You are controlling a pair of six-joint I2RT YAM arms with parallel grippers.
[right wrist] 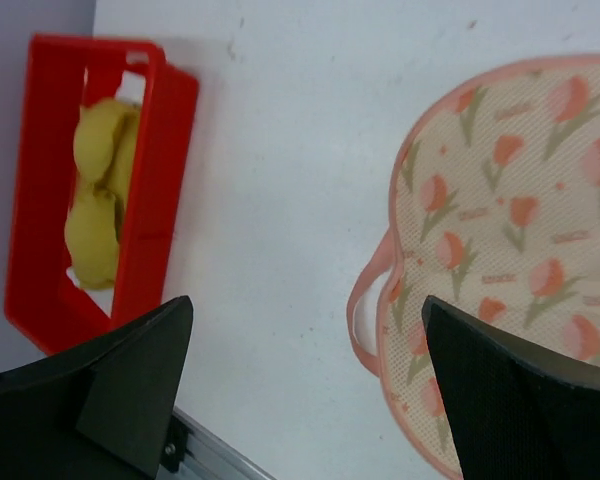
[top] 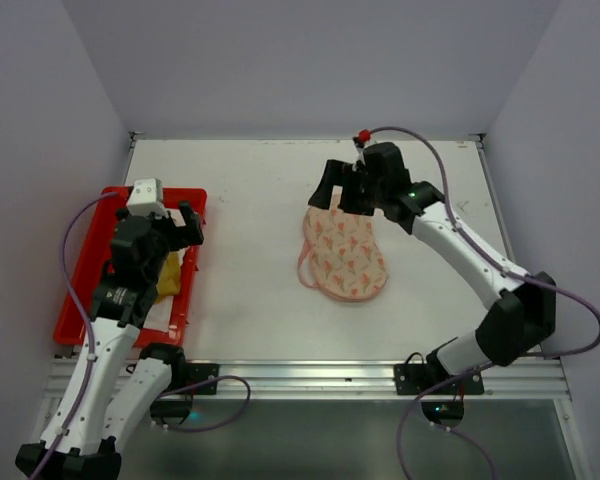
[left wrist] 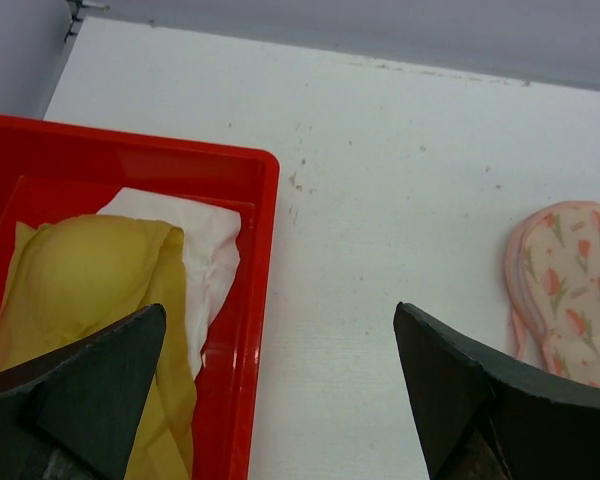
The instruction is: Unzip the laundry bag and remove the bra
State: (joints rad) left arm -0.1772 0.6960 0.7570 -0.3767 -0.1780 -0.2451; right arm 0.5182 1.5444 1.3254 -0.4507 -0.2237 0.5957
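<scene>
**Both claws spread; bra in the tray, laundry bag on the desk**

Top view. The laundry bag (top: 345,255) lies flat on the white desk (top: 250,190), right of centre. Its printed face is up and its long axis runs roughly from the far side toward the near edge. A pink loop (right wrist: 352,310) projects from its left edge and rests on the desk. The bra (top: 168,275) is outside the bag. It lies in the red tray (top: 75,300) at the left side of the desk, well apart from the bag and partly hidden under the left arm.

Left wrist view. The left claw (left wrist: 280,330) is spread wide with nothing between its fingers. It hangs over the right rim of the tray: one finger shows in front of the bra, the other in front of bare desk. The bra lies cups up on a white cloth (left wrist: 210,240) that lines the tray floor. The bag shows at the right border of this view, its pink edging visible. Whether the zipper is closed cannot be told.

Right wrist view. The right claw (right wrist: 305,330) is likewise spread wide and grips nothing. It hangs above the far end of the bag, with the loop and bare desk showing in the gap between its fingers. The tray, with the bra in it, appears at the upper left.
</scene>
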